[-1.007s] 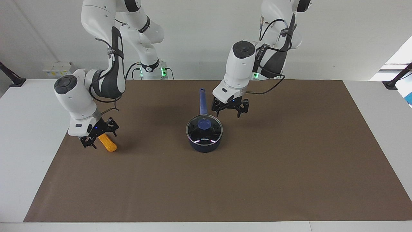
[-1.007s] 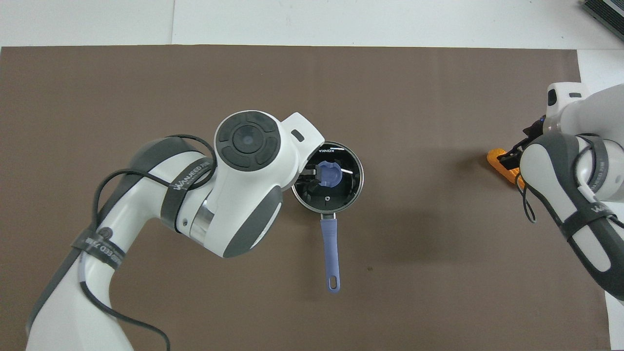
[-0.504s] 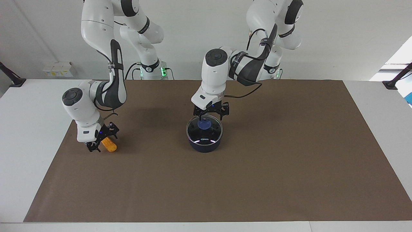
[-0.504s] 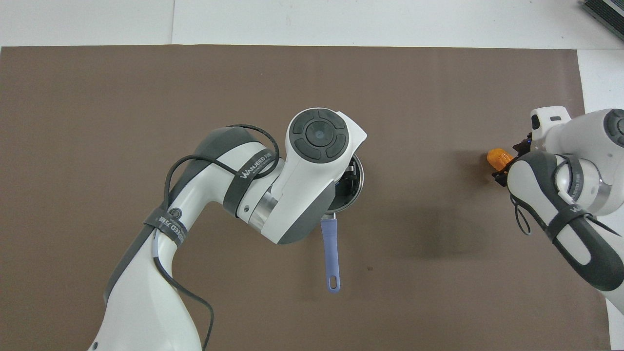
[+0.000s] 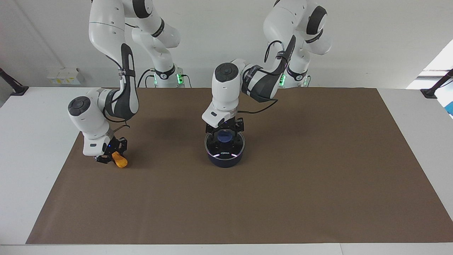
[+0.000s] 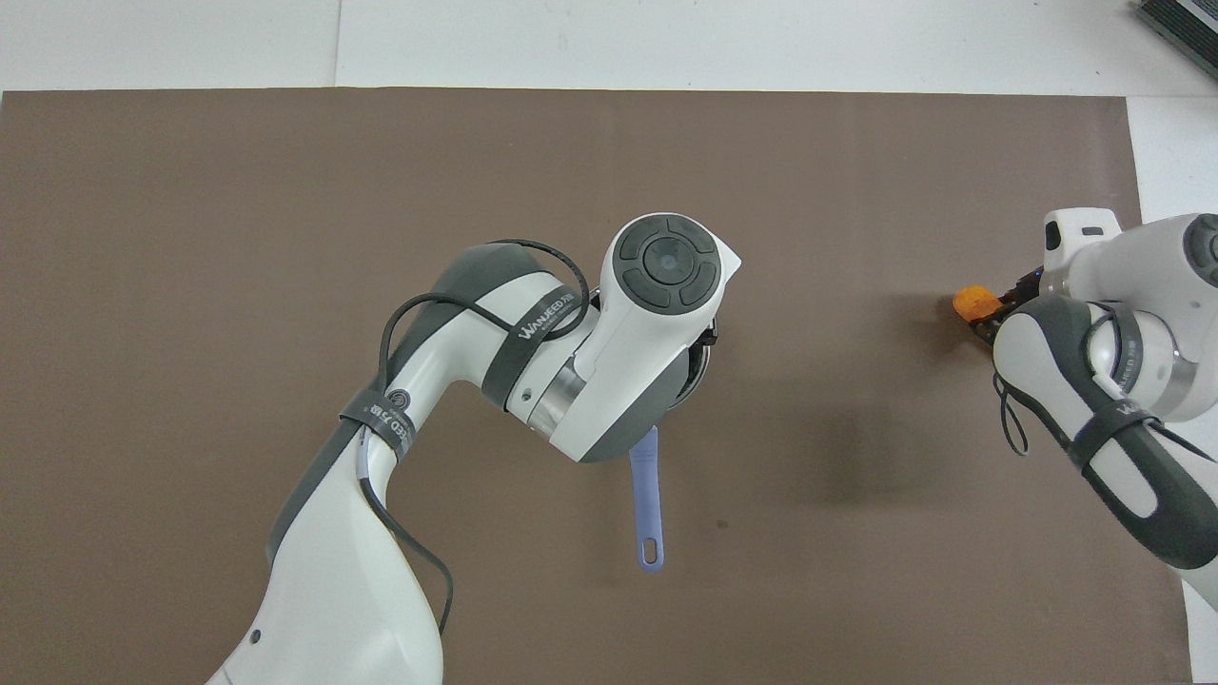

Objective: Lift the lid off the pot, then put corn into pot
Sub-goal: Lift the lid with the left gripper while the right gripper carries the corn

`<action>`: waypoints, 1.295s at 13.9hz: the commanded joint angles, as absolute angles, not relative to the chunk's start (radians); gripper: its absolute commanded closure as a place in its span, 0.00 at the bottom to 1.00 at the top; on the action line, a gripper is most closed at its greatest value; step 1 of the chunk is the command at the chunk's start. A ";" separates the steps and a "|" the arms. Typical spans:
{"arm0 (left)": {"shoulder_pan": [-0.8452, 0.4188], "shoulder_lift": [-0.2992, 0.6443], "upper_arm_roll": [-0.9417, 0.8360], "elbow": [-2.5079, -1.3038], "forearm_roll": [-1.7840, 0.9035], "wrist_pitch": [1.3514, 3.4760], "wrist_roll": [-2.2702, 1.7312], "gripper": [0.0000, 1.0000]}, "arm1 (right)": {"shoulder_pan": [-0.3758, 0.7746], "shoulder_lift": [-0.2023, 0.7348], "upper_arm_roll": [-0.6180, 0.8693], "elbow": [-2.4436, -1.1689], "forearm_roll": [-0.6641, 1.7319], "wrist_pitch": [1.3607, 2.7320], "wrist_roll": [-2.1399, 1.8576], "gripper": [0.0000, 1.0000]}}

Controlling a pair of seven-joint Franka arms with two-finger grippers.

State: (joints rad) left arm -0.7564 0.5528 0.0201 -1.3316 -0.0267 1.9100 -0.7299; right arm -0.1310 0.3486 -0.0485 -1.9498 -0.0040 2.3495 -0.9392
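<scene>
The navy pot (image 5: pixel 225 160) stands mid-table with the glass lid (image 5: pixel 228 149) on it. My left gripper (image 5: pixel 225 137) is down over the lid, open, with a finger on either side of the blue knob (image 5: pixel 225 135). In the overhead view the left arm hides the pot, and only its blue handle (image 6: pixel 645 504) shows. The orange-yellow corn (image 5: pixel 121 162) lies on the mat toward the right arm's end. My right gripper (image 5: pixel 108 159) is low at the corn and covers most of it. Only the corn's tip (image 6: pixel 972 301) shows in the overhead view.
A brown mat (image 5: pixel 318 177) covers most of the white table. The pot's handle points toward the robots. Nothing else lies on the mat.
My left gripper moved from beside the pot to over it and came down around the knob. My right gripper dropped lower onto the corn. Pot, lid and corn stayed in place.
</scene>
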 commanded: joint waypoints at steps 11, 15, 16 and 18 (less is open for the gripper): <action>-0.750 0.488 0.048 -1.298 -0.009 1.835 -0.735 1.00 | -0.006 0.242 -0.031 -1.729 -0.023 1.980 -0.512 1.00; -0.680 0.408 0.049 -1.363 -0.011 1.824 -0.610 1.00 | 0.052 0.242 -0.032 -1.721 -0.035 1.955 -0.407 1.00; -0.649 0.382 0.049 -1.405 -0.014 1.825 -0.550 1.00 | 0.075 0.242 -0.032 -1.721 -0.047 1.948 -0.359 1.00; -0.598 0.321 0.049 -1.497 -0.014 1.832 -0.448 1.00 | 0.124 0.242 -0.031 -1.713 -0.054 1.945 -0.269 1.00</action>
State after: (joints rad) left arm -0.6467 0.4206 0.0569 -1.3626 -0.0213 1.8269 -0.5390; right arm 0.0860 0.2395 -0.0349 -1.7333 -0.0296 1.9703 -0.3584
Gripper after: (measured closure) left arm 0.344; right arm 0.639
